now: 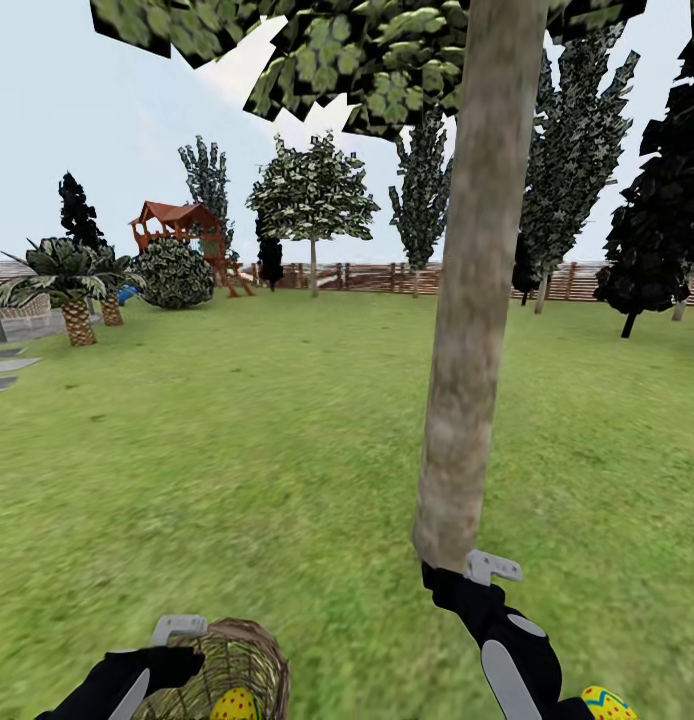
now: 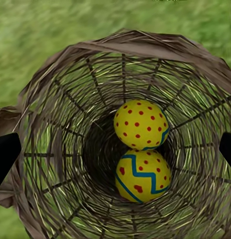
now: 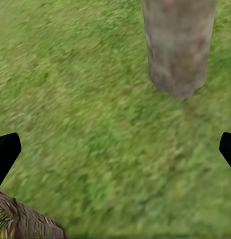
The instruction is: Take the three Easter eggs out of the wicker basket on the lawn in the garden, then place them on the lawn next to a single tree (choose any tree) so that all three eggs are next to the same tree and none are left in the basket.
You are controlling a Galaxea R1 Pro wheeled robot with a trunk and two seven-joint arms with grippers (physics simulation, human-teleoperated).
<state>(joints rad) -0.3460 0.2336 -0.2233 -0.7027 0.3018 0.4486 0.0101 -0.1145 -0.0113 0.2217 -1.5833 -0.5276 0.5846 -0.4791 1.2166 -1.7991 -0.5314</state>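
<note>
Yellow eggs in basket: two Easter eggs lie touching at the bottom of the wicker basket (image 2: 55,99); the dotted egg (image 2: 140,124) sits against the zigzag-striped egg (image 2: 142,175).
Third egg: a yellow egg with a blue zigzag (image 1: 607,704) shows at the lower right edge of the head view, beside the right forearm and near the tree's foot; whether it rests on the grass I cannot tell.
Basket: it sits at the lower left of the head view, its mouth tipped toward the left wrist camera, braided rim all round.
Left gripper (image 1: 177,640): at the basket's rim, fingers spread to either side of the basket; they are wide open over its mouth, gripping nothing.
Right gripper (image 1: 482,572): just in front of the trunk's base, fingers apart with bare grass between them, holding nothing.
Key relation: the eggs lie straight ahead of the left gripper, deep in the basket along its pointing axis; the free right gripper lies further away, across to the right.
Tree (image 1: 477,300): grey-tan trunk rising just beyond the right gripper.
Lawn (image 1: 237,430): green grass, open around the trunk.
Judgement: two eggs remain to be moved; the right gripper likely needs to cross to the basket mouth.
</note>
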